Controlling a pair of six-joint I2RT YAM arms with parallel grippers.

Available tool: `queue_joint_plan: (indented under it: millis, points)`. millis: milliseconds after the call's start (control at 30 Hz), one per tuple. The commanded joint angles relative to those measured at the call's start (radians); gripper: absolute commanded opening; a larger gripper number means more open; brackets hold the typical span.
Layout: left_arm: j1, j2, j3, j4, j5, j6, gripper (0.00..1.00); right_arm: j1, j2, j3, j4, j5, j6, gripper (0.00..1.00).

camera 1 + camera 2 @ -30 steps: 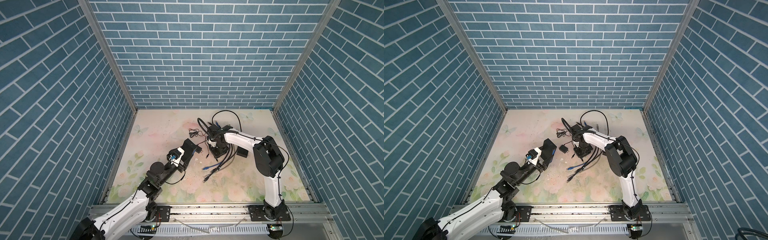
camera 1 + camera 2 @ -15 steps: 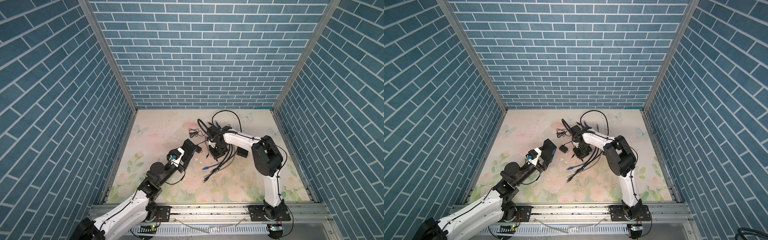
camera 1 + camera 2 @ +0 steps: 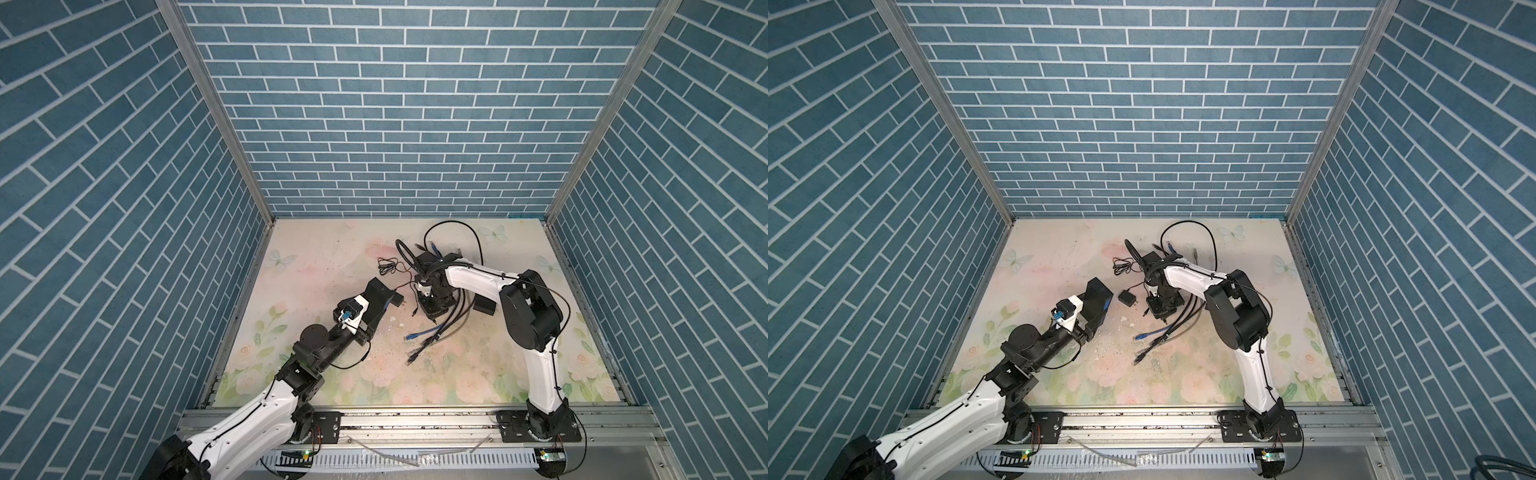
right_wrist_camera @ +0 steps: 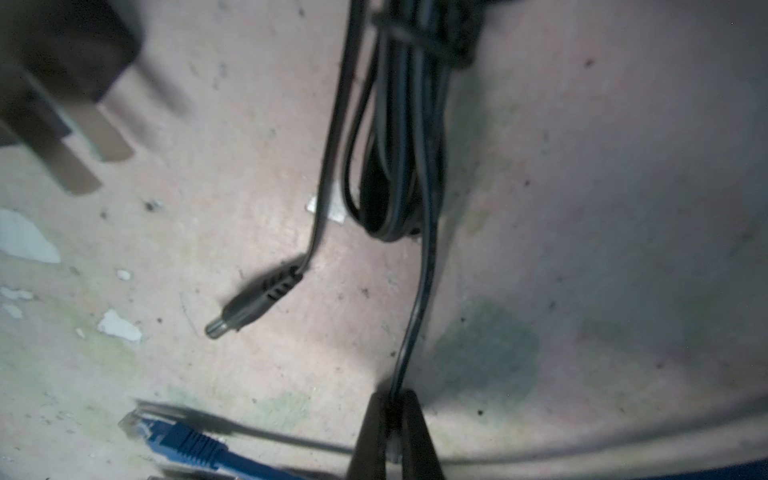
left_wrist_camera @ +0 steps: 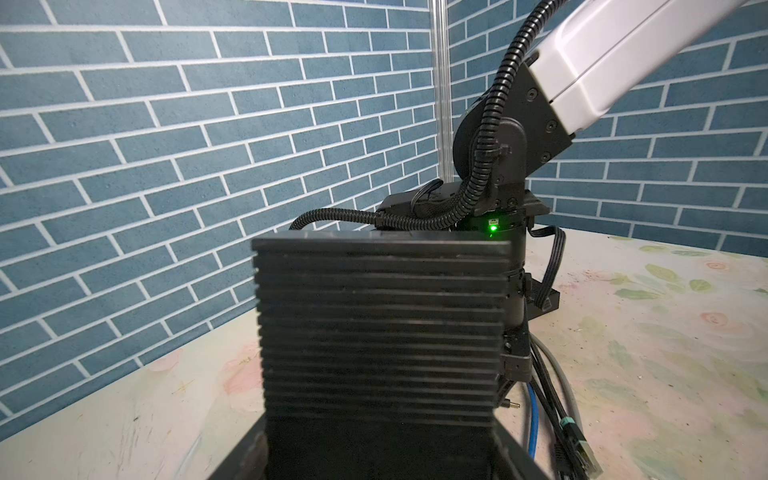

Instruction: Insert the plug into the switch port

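Note:
The switch (image 3: 380, 291) (image 3: 1099, 296) is a black ribbed box held off the mat, and my left gripper (image 3: 371, 312) (image 3: 1094, 318) is shut on it. In the left wrist view the switch (image 5: 380, 324) fills the space between the fingers (image 5: 245, 453); no port shows. The plug (image 4: 249, 303), a black barrel plug, lies loose on the mat, and its tip also shows in the right wrist view. My right gripper (image 4: 392, 409) (image 3: 430, 311) (image 3: 1160, 311) points down beside it, shut on a thin black cord (image 4: 424, 291).
A black power adapter (image 3: 1126, 298) (image 4: 62, 75) with prongs lies between the two grippers. Blue, black and grey network cables (image 3: 432, 332) (image 3: 1163, 330) fan out under the right arm. A blue connector (image 4: 178, 440) lies near the right jaws. Another small black box (image 3: 484, 306) lies further right.
My right gripper's jaws have closed onto the thin black cord. The left arm and the switch have not moved.

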Motion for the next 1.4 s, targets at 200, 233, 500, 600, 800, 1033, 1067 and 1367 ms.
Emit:
queue_joint_plan:
  millis: [200,233,500,600,800,1033,1067,1367]
  points:
    - [-0.001,0.007,0.019,0.025,-0.002,0.005,0.31,-0.015,-0.161,-0.085,0.238,-0.032,0.081,0.00]
    - [0.000,0.007,0.024,0.014,0.000,0.005,0.31,-0.016,-0.197,-0.105,0.288,-0.030,0.093,0.00]
    - [0.000,0.017,0.059,-0.026,0.023,0.000,0.30,-0.020,-0.444,-0.256,0.686,-0.059,0.145,0.00]
    - [0.000,0.023,0.068,-0.033,0.028,-0.003,0.30,-0.022,-0.515,-0.315,0.830,-0.086,0.160,0.00]
    - [-0.001,0.069,0.087,-0.017,0.070,-0.021,0.30,-0.023,-0.616,-0.428,1.086,-0.176,0.165,0.00]
    - [0.000,0.152,0.087,0.079,0.120,-0.022,0.28,-0.023,-0.641,-0.527,1.296,-0.299,0.168,0.00]
    - [-0.001,0.164,0.089,0.088,0.124,-0.020,0.28,-0.023,-0.647,-0.540,1.326,-0.315,0.172,0.00]
    - [0.000,0.231,0.105,0.127,0.122,0.000,0.28,-0.021,-0.690,-0.593,1.477,-0.434,0.198,0.00]
